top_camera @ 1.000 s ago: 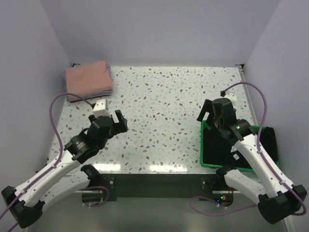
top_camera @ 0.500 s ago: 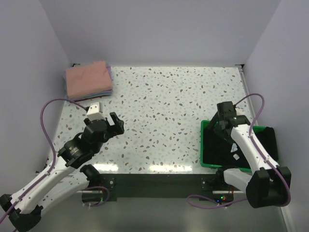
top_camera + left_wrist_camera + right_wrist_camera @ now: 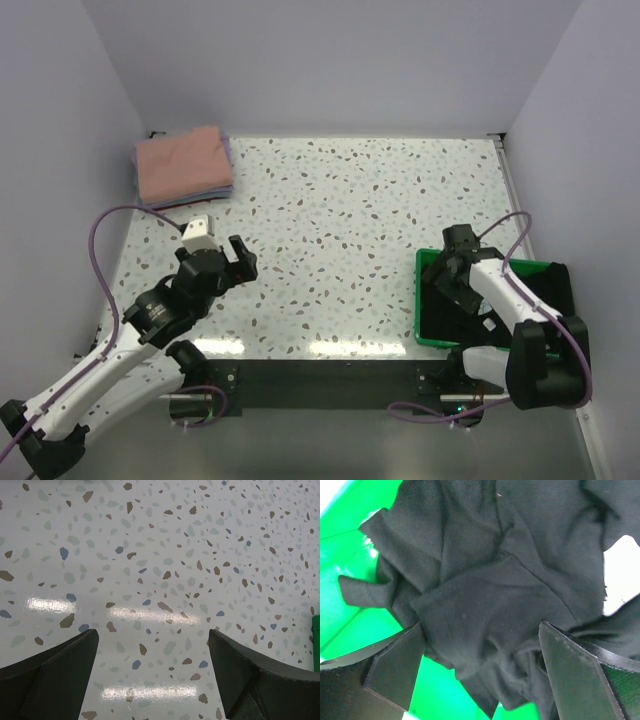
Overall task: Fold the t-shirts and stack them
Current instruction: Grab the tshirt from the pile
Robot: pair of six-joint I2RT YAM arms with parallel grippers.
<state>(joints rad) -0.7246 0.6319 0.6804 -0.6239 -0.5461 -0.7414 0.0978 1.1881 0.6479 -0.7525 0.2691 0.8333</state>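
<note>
Right tool sank into tray, wide; wrist view reveals crumpled black t-shirt; left tool wide.

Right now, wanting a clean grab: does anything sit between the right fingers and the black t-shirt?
Nothing visible does: the open right fingers hang straight over the crumpled black t-shirt lying in the green tray.

The right gripper has lowered into the tray, above the black shirt. The left gripper has drawn back slightly.
</note>
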